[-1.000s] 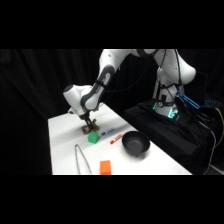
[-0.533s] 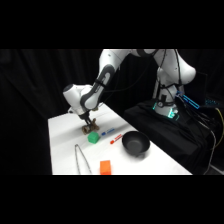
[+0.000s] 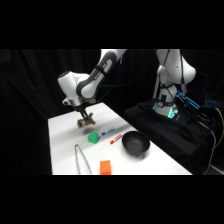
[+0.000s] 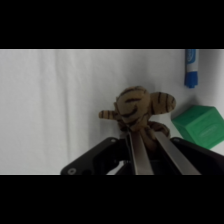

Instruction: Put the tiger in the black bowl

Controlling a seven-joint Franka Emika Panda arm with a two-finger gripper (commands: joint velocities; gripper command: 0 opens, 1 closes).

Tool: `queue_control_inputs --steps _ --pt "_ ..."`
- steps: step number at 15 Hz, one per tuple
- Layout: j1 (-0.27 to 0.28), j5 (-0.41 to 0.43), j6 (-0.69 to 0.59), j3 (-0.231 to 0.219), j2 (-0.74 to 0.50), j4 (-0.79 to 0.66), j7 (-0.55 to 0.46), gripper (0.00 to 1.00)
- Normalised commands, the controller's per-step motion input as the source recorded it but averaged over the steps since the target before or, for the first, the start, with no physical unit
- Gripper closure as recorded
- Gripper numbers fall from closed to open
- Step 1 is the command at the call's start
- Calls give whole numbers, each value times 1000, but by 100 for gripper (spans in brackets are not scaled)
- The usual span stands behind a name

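Side view, your stock on the white table (image 3: 62,150): the gripper (image 3: 85,119) hangs from the white arm (image 3: 95,80) over the far half of the table, with the tiger (image 3: 85,121) at its tip, a small tan-and-brown lump. From the tiger, you have the green cube (image 3: 93,137) just beside it at 5 o'clock, and the blue marker (image 3: 107,133) and the red marker (image 3: 116,139) further along at 4 o'clock, each lying flat. The black bowl (image 3: 135,144) sits well apart from the tiger, also at about 4 o'clock, near the table's right edge, round and glossy. The metal tongs (image 3: 80,159) lie at 6 o'clock, towards the near edge, and the orange block (image 3: 105,167) rests near them at the near edge, at 5 o'clock from the tiger. Wrist view: your gripper (image 4: 145,137) rises from the bottom edge, its two fingers (image 4: 135,152) pinched close together on the lower body of the tiger (image 4: 136,107), so it is grasping the toy; the striped head and stubby limbs show above the fingertips. The green cube (image 4: 200,125) sits at 3 o'clock of the tiger, close by, and the blue marker (image 4: 190,67) shows at 1 o'clock, cut by the upper edge.
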Motion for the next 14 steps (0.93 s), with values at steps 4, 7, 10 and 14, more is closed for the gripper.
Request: queue_control_inputs --steps 4,7,10,14 --pt "140 30 -120 13 -727 -559 199 94" --pt "211 -7 59 40 -758 -742 276 94" --pt "237 -40 167 79 -695 -770 340 93" --pt "249 -100 256 142 -684 -785 381 93"
